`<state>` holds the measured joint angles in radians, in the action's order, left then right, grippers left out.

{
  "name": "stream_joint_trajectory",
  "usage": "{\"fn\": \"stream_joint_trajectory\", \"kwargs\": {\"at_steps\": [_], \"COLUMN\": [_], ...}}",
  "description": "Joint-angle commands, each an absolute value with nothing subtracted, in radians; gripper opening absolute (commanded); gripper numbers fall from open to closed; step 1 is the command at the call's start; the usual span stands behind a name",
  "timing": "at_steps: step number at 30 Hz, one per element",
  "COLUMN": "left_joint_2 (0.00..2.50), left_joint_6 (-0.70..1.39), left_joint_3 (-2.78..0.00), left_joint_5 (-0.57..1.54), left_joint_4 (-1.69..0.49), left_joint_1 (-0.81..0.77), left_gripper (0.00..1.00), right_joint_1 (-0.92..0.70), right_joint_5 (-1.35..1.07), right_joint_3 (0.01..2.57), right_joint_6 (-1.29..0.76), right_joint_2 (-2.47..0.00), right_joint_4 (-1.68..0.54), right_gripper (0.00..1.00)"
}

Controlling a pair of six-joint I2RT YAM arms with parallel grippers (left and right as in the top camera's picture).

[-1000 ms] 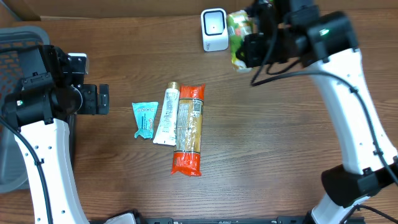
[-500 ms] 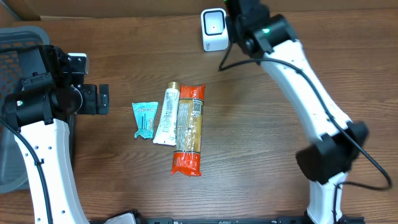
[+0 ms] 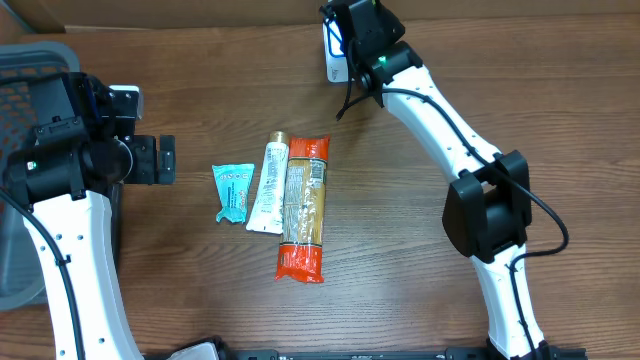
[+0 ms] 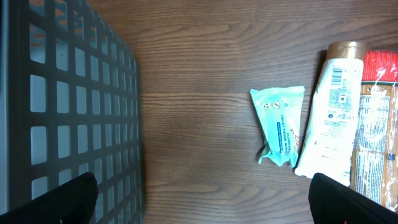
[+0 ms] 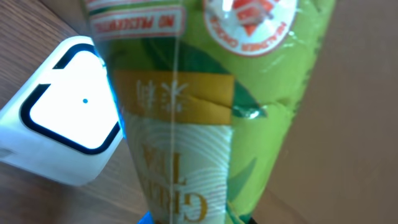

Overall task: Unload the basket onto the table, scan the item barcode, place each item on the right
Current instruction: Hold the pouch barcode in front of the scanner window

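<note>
- Overhead: the right arm (image 3: 430, 110) reaches to the white scanner (image 3: 334, 64). Its right gripper (image 3: 352, 28) sits directly above the scanner, probably to face its load toward the reading window. A teal sachet (image 3: 233, 190), a white tube (image 3: 268, 185) and an orange packet (image 3: 303, 205) lie side by side, well apart from the scanner, seemingly awaiting their turn.
- Left wrist: the left gripper (image 4: 205, 205) holds nothing, its fingers (image 4: 68, 199) spread wide. It hovers between a grey basket (image 4: 74, 112) and the sachet, far from the scanner, apparently idle.
- Right wrist: a green tea packet (image 5: 205, 106) fills the view, just beside the scanner's lit window. The fingers are hidden but pinched narrow on the packet.
</note>
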<state>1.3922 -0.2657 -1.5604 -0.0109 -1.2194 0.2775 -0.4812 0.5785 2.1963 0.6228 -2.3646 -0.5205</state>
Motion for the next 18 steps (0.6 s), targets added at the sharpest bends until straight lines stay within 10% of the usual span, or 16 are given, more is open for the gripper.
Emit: {"fn": "stream_joint_trajectory", "kwargs": {"at_steps": [1, 18], "left_joint_2": [1.386, 1.386], "left_joint_6": [-0.281, -0.281], "left_joint_3": [-1.566, -1.566], "left_joint_5": [-0.003, -0.003], "left_joint_4": [-1.219, -1.219], "left_joint_1": [0.281, 0.281], "left_gripper": [1.00, 1.00], "right_joint_1": [-0.483, -0.470], "right_joint_5": [0.608, 0.564], "right_joint_3": [2.233, 2.231], "right_joint_6": [0.746, 0.818], "right_joint_2": [-2.385, -2.526], "right_joint_4": [-0.466, -0.325], "right_gripper": [0.04, 0.04]}}
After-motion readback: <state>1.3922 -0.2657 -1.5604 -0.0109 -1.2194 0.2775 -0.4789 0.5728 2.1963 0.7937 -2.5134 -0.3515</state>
